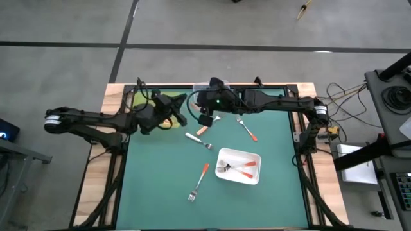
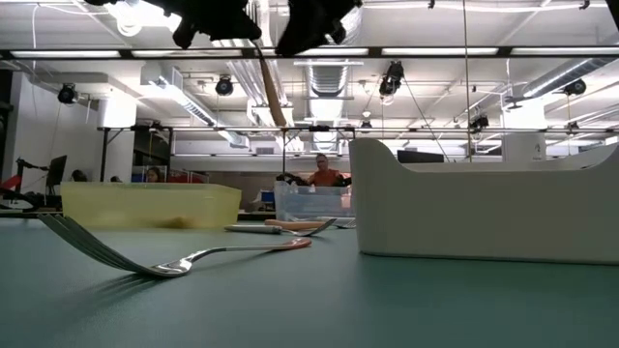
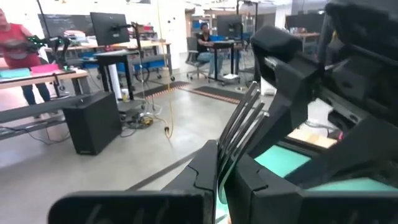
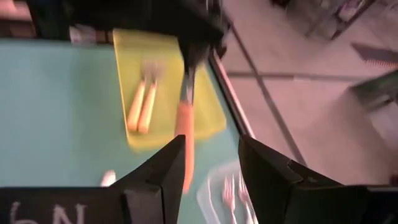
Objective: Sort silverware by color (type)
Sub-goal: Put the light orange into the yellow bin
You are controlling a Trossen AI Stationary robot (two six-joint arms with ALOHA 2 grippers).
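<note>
- Sorting is judged to be partly done: two red-orange forks (image 1: 239, 168) are seen lying in the white tray (image 1: 253, 180) at about 5 o'clock of the bench (image 1: 154, 192), and two light orange forks (image 4: 142, 106) are seen lying in the yellow tray (image 4: 205, 115) at about 10 o'clock.
- A clear tray (image 2: 311, 203) with forks inside is glimpsed in the right wrist view; their handle colour cannot be told.
- Four forks are left loose on the green mat: one red-orange fork (image 1: 246, 128) at 1 o'clock, one white-handled fork (image 1: 198, 140) near the centre, one light orange fork just behind it, and another red-orange fork (image 1: 198, 182) at 6 o'clock.
- An orange-handled fork (image 4: 185, 134) is held by its metal head in the left gripper (image 3: 225, 163), whose fingers are clamped together on it, above the bench near 11 o'clock.
- The right gripper (image 4: 210, 163) is seen with its fingers apart on either side of that fork's handle, not gripping it.
</note>
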